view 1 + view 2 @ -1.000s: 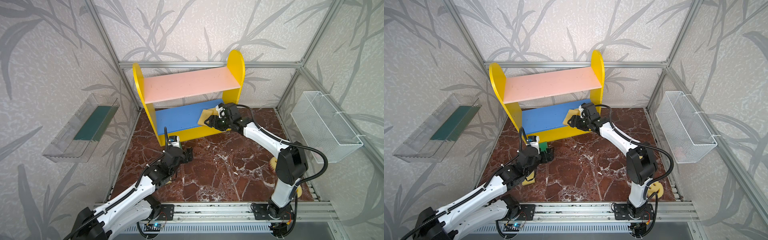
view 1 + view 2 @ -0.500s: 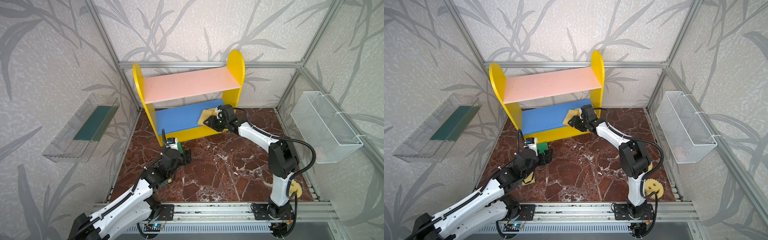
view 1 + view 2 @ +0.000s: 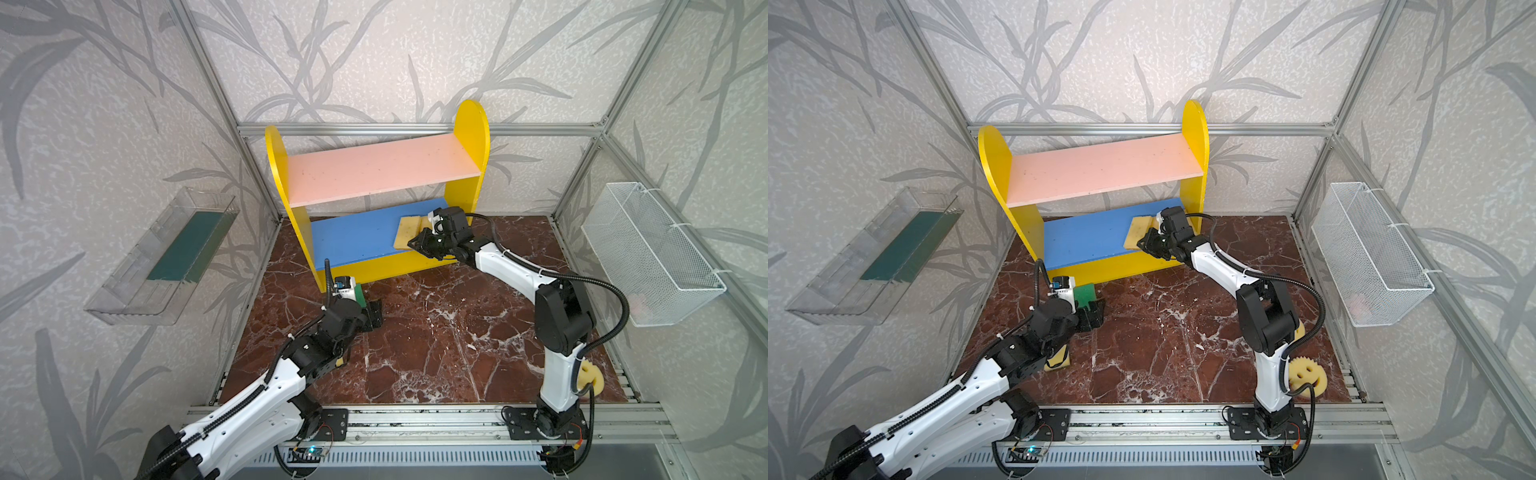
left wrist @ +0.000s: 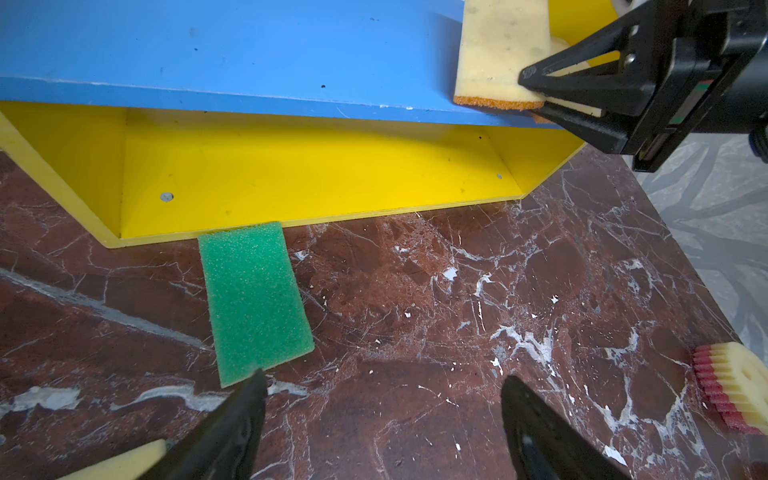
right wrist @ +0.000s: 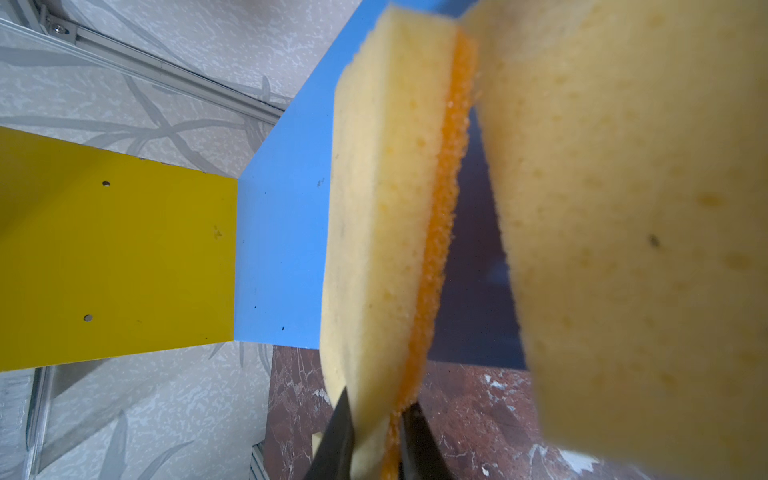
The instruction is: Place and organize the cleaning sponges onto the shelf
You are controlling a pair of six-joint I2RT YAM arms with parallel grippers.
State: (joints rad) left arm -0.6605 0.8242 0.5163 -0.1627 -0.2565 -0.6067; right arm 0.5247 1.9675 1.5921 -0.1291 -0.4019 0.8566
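Observation:
The shelf stands at the back. A pale yellow sponge with an orange face lies at the right end of its blue board. My right gripper is shut on that sponge's front edge. A second pale sponge sits close beside it. My left gripper hangs open and empty over the floor, just short of a green sponge lying against the shelf base.
Another yellow sponge lies under the left arm. A round smiley sponge lies by the right arm's base. A clear tray hangs on the left wall and a white wire basket on the right wall.
My right gripper has closed on the front edge of the sponge on the blue board, and its elbow has swung inward. The left gripper stays open, nearly still.

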